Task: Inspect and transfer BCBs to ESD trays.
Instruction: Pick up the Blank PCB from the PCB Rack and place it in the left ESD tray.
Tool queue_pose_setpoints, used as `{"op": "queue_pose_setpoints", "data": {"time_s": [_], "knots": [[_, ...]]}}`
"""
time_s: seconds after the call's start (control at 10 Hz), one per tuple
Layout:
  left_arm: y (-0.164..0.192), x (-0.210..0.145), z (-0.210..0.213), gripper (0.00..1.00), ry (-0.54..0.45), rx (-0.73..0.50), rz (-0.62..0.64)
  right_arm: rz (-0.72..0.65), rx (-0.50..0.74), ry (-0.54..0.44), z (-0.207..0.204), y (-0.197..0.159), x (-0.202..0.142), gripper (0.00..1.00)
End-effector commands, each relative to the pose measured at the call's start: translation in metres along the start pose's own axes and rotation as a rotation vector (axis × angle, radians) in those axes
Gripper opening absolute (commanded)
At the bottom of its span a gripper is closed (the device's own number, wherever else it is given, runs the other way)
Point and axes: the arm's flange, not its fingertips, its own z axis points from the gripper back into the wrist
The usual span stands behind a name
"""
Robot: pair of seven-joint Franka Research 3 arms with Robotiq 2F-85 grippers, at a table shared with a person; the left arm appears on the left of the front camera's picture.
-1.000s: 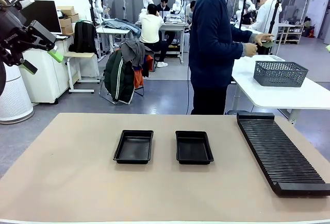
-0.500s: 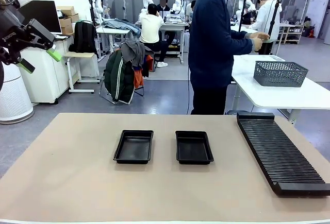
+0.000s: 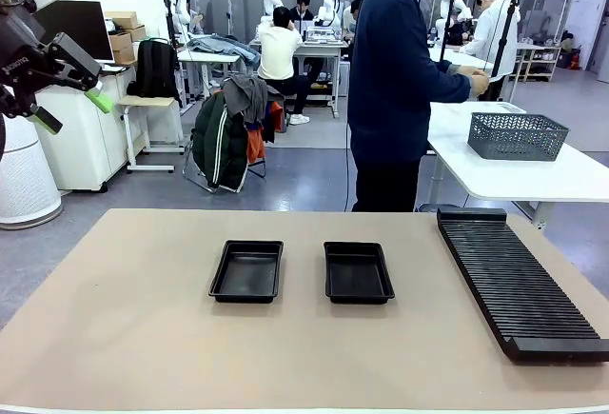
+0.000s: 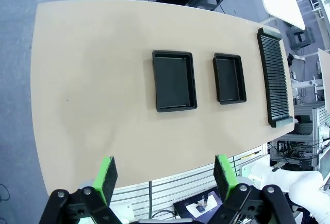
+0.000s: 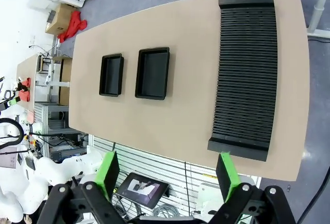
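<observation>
Hovering left tool (image 4: pixel 165 178): I carry it high over the worktop (image 3: pixel 133 309); jaws spread wide, nothing between the green pads.
Right tool (image 5: pixel 167 176): also high, looking down on the whole worktop; jaws wide apart, empty.
BCBs: none lies on the worktop, in a tray or in either tool; I cannot tell where they are.
Left ESD tray (image 3: pixel 246 271): near the middle of the worktop, flat, empty.
Right ESD tray (image 3: pixel 358 273): just beside the first and parallel to it, a gap between them; empty.
Ribbed rack (image 3: pixel 519 285): long and black, along my right edge of the worktop; its slots appear to hold nothing.
Mesh basket (image 3: pixel 517 136): grey, on the white table (image 3: pixel 552 178) beyond the worktop; its wall hides the contents.
Person (image 3: pixel 390 81): at the far side, turned toward the white table; hands (image 3: pixel 476 77) raised, and what they hold is too small to tell.
Handling, as I judge it: a board should be light, thin and stiff, with fragile parts on its face.
Hold, as I judge it: pads on two opposite edges, faces untouched, board level; lower it square to the tray's rim.
</observation>
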Motion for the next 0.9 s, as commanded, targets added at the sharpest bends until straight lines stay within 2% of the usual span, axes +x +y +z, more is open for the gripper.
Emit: {"op": "queue_pose_setpoints", "data": {"time_s": [0.0,0.7,0.8], "knots": [[-0.0026,-0.0009,0.0047,1.00,0.036,0.038,0.027,0.002,0.000,-0.001,-0.0002,0.0010,-0.0008,1.00],[-0.0086,-0.0006,0.0123,1.00,0.061,0.072,0.029,0.002,0.000,-0.001,-0.0002,0.0010,-0.0008,1.00],[-0.0090,-0.0004,0.0093,1.00,0.027,0.040,-0.004,0.002,0.000,-0.001,-0.0002,0.0010,-0.0008,1.00]]}}
